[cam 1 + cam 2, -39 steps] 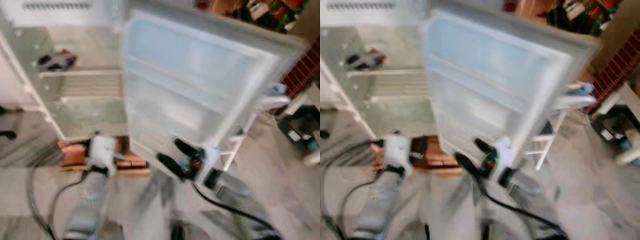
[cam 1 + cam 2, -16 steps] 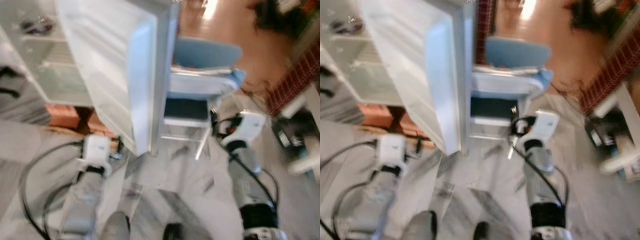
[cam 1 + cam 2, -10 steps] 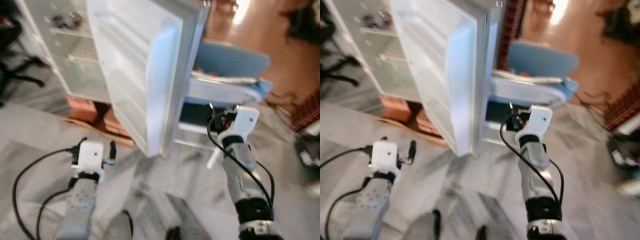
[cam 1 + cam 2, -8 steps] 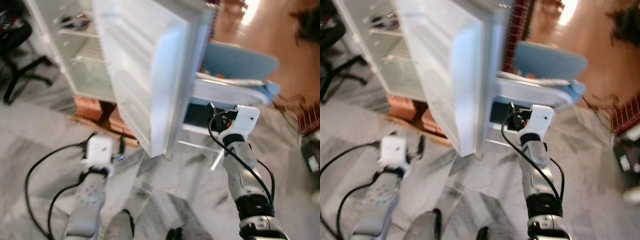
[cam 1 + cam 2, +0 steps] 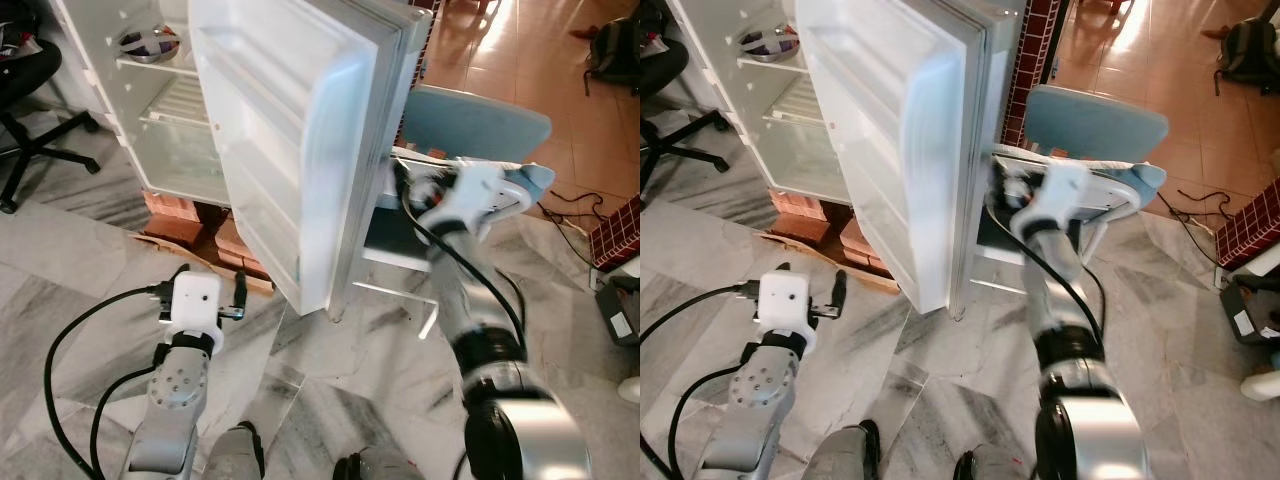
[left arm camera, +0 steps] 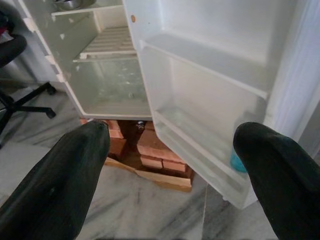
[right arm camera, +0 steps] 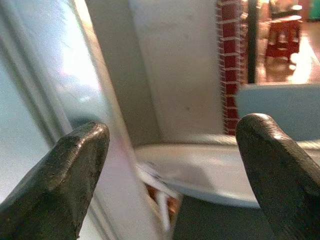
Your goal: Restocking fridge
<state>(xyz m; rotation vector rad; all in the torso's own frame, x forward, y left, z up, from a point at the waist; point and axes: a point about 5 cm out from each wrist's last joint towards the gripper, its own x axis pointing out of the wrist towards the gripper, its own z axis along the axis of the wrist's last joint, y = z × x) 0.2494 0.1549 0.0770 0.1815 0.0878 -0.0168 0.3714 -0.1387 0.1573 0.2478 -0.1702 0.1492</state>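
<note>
- Fridge (image 5: pixel 160 150) open, on bricks (image 5: pixel 190 225); fridge door (image 5: pixel 280 150) swung out, its thin edge toward the head camera.
- Just changed: right gripper (image 7: pixel 172 132) moved within half a second, mostly level, and is now close against the door's outer side, in front of the pale blue chair (image 5: pixel 480 120) behind the door.
- Fingers there spread wide, holding nothing.
- Probably means reaching for the door's outer side to move it, not for anything to stock; which way cannot be told.
- Left gripper (image 6: pixel 172 131) low, on the door's inner side, likewise spread wide and empty.
- Door's long axis upright; inner face and its bins turned toward the cabinet.
- Small blue thing (image 6: pixel 236 160) in the door's lowest bin; a bowl (image 5: pixel 145 42) on the cabinet's top shelf, beyond the door.
</note>
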